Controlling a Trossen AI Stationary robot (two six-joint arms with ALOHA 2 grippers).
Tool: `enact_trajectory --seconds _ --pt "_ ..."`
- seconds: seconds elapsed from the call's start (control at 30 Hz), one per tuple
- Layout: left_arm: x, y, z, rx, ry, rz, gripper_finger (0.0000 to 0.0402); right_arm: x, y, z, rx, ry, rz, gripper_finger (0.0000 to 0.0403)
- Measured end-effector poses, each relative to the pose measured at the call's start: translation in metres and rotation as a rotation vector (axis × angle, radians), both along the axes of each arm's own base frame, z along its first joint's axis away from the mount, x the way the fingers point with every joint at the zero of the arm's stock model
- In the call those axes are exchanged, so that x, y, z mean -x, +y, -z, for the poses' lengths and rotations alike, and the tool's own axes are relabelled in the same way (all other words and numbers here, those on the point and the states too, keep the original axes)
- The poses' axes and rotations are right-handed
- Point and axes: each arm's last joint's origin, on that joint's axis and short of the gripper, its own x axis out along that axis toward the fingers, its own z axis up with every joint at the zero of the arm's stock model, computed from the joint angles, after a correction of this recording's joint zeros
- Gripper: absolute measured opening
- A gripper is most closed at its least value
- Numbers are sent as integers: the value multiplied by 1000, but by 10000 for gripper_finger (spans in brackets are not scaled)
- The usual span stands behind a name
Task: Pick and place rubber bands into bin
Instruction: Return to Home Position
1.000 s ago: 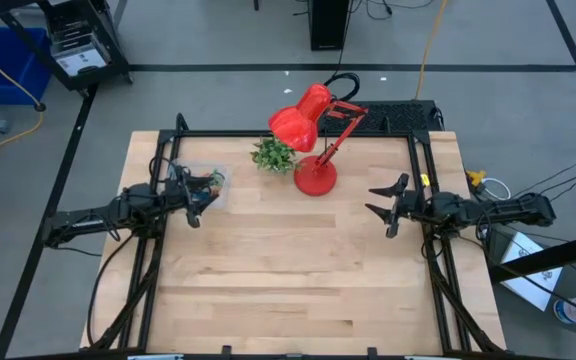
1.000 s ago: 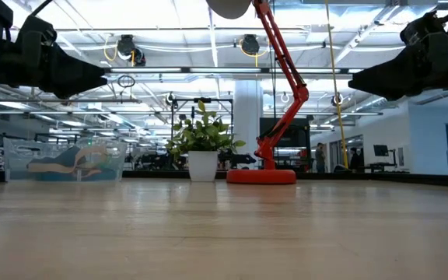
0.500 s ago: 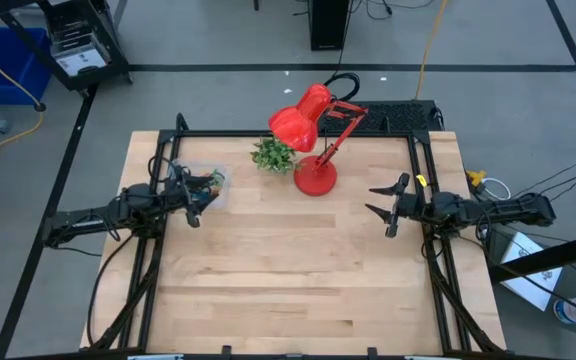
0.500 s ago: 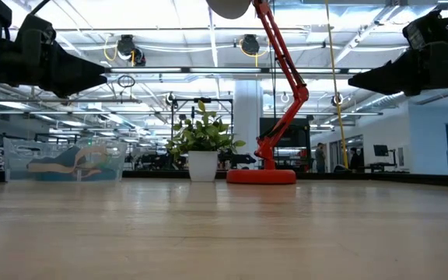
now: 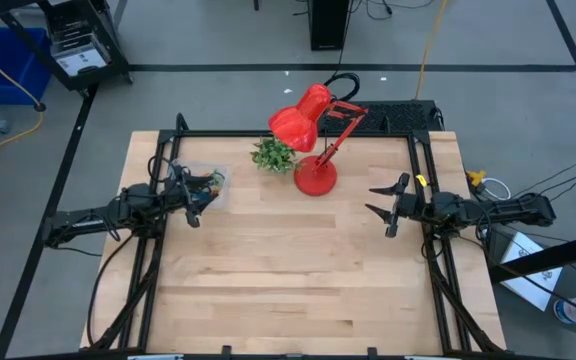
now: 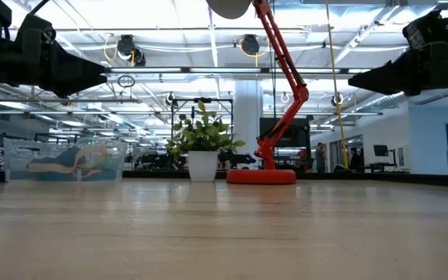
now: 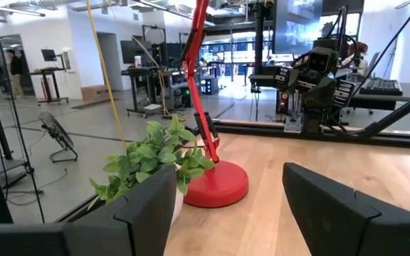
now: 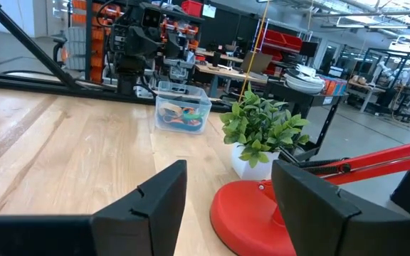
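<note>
Rubber bands [image 8: 182,118] lie heaped in the clear bin [image 5: 211,176] at the far left of the bench [image 5: 288,285], and none show loose on the wood, so sorting looks done. Left hand [image 5: 192,201], just beside the bin, and right hand [image 5: 376,206], by the right edge, both hover raised, spread open and empty, likely parking. Only the lamp [image 5: 315,178] and plant [image 5: 273,155] crowd the far middle; the broad near side offers room.

The left pincer [image 7: 230,203], fingers apart, frames a leafy plant [image 7: 154,155] beside a red lamp's base [image 7: 218,186] on the wooden table [image 7: 347,162].
</note>
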Motion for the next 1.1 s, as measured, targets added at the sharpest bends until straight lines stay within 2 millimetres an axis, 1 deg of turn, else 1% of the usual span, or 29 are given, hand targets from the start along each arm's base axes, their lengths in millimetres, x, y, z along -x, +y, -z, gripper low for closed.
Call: enact_trajectory --seconds 0.27,0.53,1.1 --pt "0 0 0 -1 -1 0 258 0 0 0 0 0 0 205" --pt "0 0 0 -1 -1 1 266 0 0 0 0 0 0 201" --pt "0 0 0 -1 -1 6 267 0 0 0 0 0 0 201"
